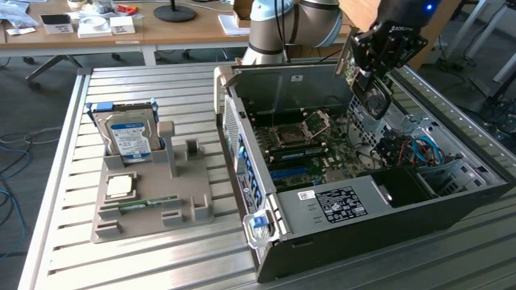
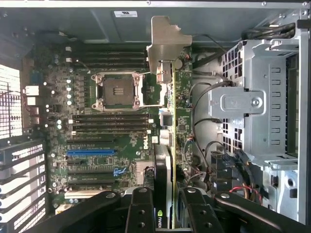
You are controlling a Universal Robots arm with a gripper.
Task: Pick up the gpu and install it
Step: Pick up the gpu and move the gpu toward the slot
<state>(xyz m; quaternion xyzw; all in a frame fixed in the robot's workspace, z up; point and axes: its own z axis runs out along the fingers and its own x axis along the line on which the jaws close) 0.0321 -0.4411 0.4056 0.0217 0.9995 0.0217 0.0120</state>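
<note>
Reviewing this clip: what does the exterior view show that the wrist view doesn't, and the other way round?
Exterior view: the grey holder on the slatted table, carrying a hard drive and a RAM stick, beside the open case. Wrist view: the gpu edge-on, with a logo on its edge between the fingers. Both: the gripper clamped on the gpu above the motherboard, and the CPU socket.

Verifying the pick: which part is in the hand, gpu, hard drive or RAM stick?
The gpu, gripped edge-on by the hand over the open case; hard drive and RAM stick sit on the grey holder.
</note>
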